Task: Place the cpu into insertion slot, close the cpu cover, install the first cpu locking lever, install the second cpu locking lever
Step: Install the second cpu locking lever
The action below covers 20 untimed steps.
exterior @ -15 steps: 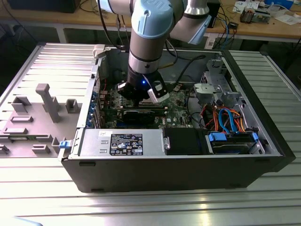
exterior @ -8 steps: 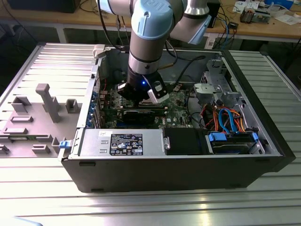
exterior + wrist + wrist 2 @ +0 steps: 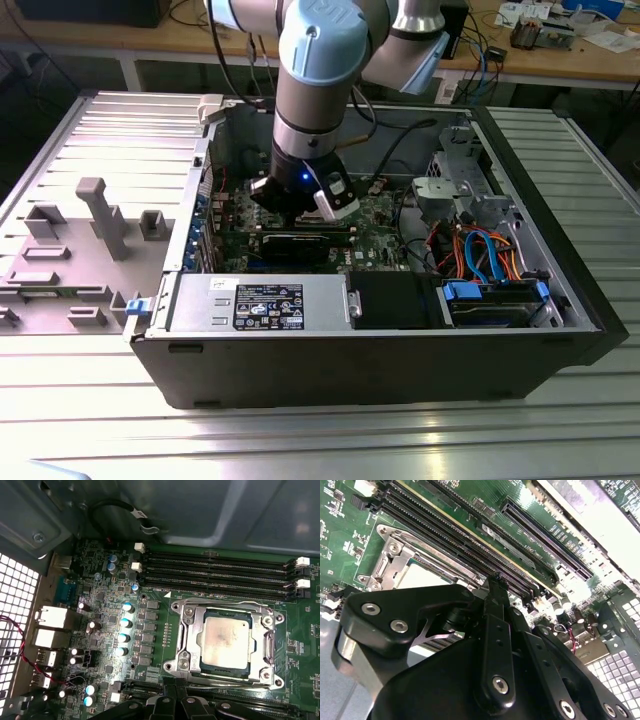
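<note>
nearest to the lens in the second wrist view is the gripper (image 3: 496, 580), matte black metal links with bright screw heads; its two thin fingers (image 3: 497, 630) are pressed together with nothing between them. it hangs just above the green motherboard (image 3: 100, 600), beside the socket.

the cpu (image 3: 225, 641), a flat square chip with a dull silver-grey top, lies inside the insertion slot (image 3: 250, 667). the cpu cover (image 3: 192, 630), a thin shiny steel frame with a square cut-out, lies flat around the chip, and the chip shows through the opening. round screws sit at the corners of the frame. next to the socket run four long black memory slots (image 3: 215, 567), narrow and ribbed, with white clips on the ends. small cylinder capacitors (image 3: 123, 622) with silver tops stand in a row on the other side.

in the exterior view the arm (image 3: 318, 90), grey with pale blue caps, reaches down into an open dark computer case (image 3: 360, 365). the case rests on a ribbed aluminium table (image 3: 560, 420), and a grey plastic fixture (image 3: 95, 215) stands at the exterior view's left. wooden benches (image 3: 560, 60) with cables are behind.
</note>
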### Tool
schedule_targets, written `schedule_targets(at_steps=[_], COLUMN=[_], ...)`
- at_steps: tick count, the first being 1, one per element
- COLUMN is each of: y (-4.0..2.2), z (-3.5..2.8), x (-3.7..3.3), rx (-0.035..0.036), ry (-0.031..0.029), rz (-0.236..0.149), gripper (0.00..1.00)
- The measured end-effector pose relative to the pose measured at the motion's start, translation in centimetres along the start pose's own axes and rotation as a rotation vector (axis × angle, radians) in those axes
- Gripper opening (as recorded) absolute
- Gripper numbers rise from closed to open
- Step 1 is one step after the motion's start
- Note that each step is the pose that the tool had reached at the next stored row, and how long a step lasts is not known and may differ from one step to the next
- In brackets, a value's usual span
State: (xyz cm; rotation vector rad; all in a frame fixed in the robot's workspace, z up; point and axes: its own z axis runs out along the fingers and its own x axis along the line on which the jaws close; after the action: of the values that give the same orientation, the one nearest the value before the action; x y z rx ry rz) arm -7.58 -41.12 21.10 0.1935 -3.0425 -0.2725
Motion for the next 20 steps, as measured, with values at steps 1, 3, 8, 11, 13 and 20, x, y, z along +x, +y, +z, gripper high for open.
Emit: schedule_targets(at_steps=[1,3,8,11,13,20], y=[0.00,-0.02,-0.04,-0.06,-0.05,-0.07], z=[0.05,0.16,0.40,0.49,0.61,0.92], x=[0.07,0.12,0.21,0.25,0.41,0.54], rx=[-0.0003,-0.0036,-0.0173,-0.0211,-0.0261,-0.0499], ry=[-0.0001,-0.0006,-0.0066,-0.0106,-0.0111,-0.0138], rz=[0.000,0.000,0.022,0.040,0.040,0.040], gripper=[0.11,0.11,0.11,0.11,0.11,0.11])
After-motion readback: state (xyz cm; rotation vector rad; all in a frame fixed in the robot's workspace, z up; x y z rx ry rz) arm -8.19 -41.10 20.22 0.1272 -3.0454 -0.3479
